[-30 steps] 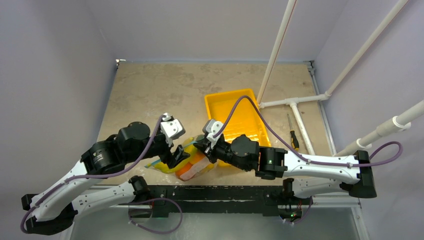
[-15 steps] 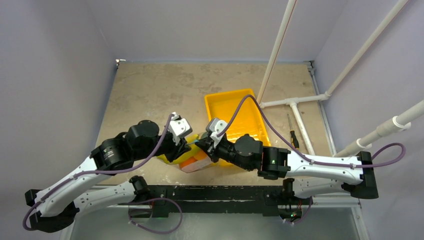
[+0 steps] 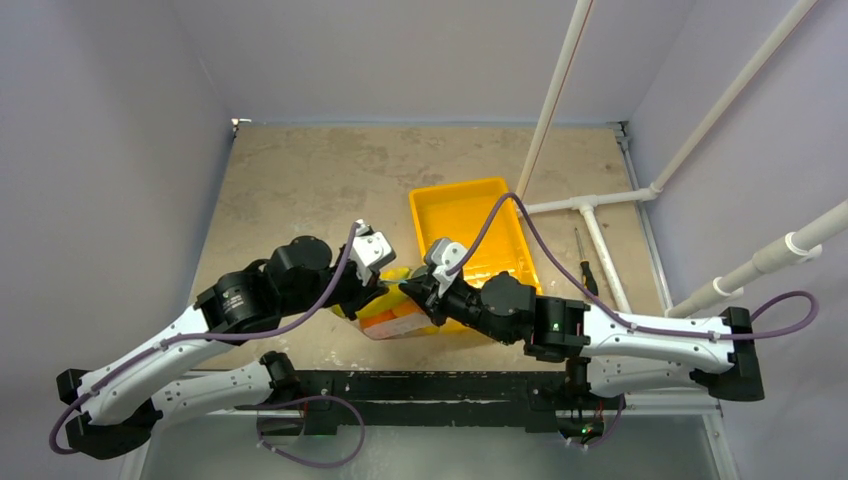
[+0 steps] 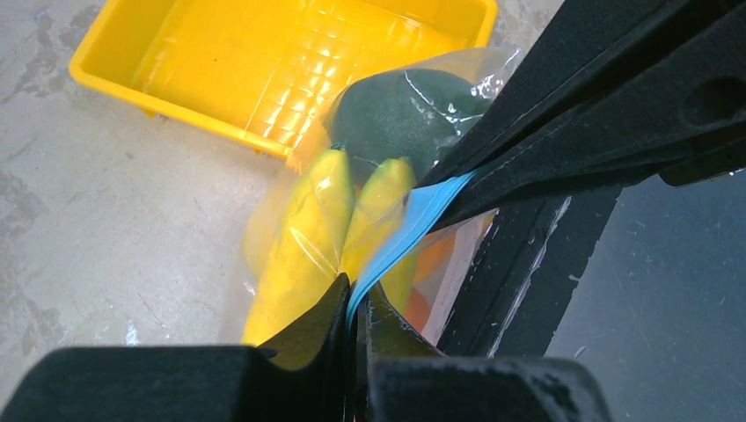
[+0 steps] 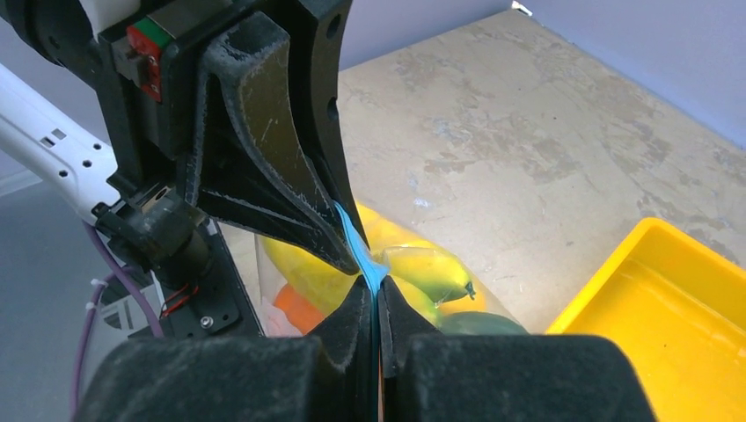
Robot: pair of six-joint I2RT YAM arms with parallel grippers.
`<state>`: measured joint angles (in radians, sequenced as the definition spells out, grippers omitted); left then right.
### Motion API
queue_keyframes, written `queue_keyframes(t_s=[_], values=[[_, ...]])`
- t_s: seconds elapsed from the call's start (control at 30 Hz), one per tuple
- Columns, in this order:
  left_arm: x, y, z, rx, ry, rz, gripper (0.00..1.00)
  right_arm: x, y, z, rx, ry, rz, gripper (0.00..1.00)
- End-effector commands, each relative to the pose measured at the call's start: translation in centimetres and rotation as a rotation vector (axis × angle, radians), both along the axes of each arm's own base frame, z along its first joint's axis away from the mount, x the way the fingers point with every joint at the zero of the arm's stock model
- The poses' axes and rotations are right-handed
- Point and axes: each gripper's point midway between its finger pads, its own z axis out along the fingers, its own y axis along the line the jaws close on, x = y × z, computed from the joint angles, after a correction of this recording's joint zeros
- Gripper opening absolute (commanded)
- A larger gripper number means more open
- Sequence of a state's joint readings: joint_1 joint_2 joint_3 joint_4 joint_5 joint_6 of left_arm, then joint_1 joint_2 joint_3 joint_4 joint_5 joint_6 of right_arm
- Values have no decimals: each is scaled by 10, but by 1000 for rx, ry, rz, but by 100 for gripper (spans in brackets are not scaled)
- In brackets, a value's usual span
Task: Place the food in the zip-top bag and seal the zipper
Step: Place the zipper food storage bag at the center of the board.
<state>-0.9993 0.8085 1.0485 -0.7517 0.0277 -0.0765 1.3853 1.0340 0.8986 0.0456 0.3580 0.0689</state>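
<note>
The clear zip-top bag (image 3: 392, 312) hangs between my two grippers near the table's front edge, with the food inside: yellow bananas (image 4: 303, 237), a dark green fruit (image 4: 400, 110) and an orange piece (image 5: 295, 308). Its blue zipper (image 4: 413, 224) runs taut from one gripper to the other. My left gripper (image 4: 354, 303) is shut on one end of that strip. My right gripper (image 5: 376, 290) is shut on the other end, its fingertips close to the left gripper's black fingers (image 5: 290, 176). In the top view the two grippers meet over the bag, left gripper (image 3: 382, 285) beside right gripper (image 3: 408, 290).
A yellow tray (image 3: 470, 225) sits just behind and right of the bag. White pipes (image 3: 590, 205) and a screwdriver (image 3: 583, 262) lie at the table's right side. The black front rail (image 3: 420, 385) runs just below the bag.
My left gripper moved right toward the right gripper and closed on the zipper strip. The bag shifted right with both arms.
</note>
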Motion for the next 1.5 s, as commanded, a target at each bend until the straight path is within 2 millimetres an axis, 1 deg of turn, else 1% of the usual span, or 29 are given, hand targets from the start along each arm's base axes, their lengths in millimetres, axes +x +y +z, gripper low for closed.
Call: queue_keyframes(t_s=[0.0, 0.17, 0.27, 0.4, 0.5, 0.63, 0.77, 0.83, 1.0, 1.07, 1.17, 1.33, 1.4, 1.47], values=[[19, 12, 16, -15, -62, 122, 0, 1, -14, 56, 214, -18, -30, 7], [28, 18, 31, -44, -109, 182, 0, 2, -32, 62, 250, -12, -64, 28], [34, 21, 39, -64, -132, 220, 0, 8, -45, 64, 269, -9, -113, 40], [44, 29, 52, -80, -177, 287, 0, 16, -63, 66, 297, -4, -186, 51], [54, 42, 62, -74, -223, 371, 0, 19, -71, 66, 313, 0, -215, 58], [68, 57, 75, -79, -283, 482, 0, 23, -79, 63, 324, 0, -251, 61], [82, 74, 88, -71, -337, 615, 0, 27, -82, 56, 322, 6, -289, 65], [90, 87, 98, -75, -380, 706, 0, 29, -83, 54, 320, 6, -301, 67], [102, 118, 122, -53, -496, 893, 0, 29, -80, 49, 315, 16, -300, 68], [105, 128, 131, -46, -537, 950, 0, 29, -78, 47, 322, 24, -299, 69], [110, 132, 139, -35, -572, 1007, 0, 30, -77, 43, 335, 38, -312, 70], [122, 126, 150, 14, -618, 1039, 0, 36, -78, 40, 350, 50, -355, 74], [134, 127, 148, 59, -633, 1061, 0, 34, -75, 43, 362, 56, -341, 74], [152, 132, 143, 73, -613, 1072, 0, 32, -73, 47, 383, 59, -319, 74]])
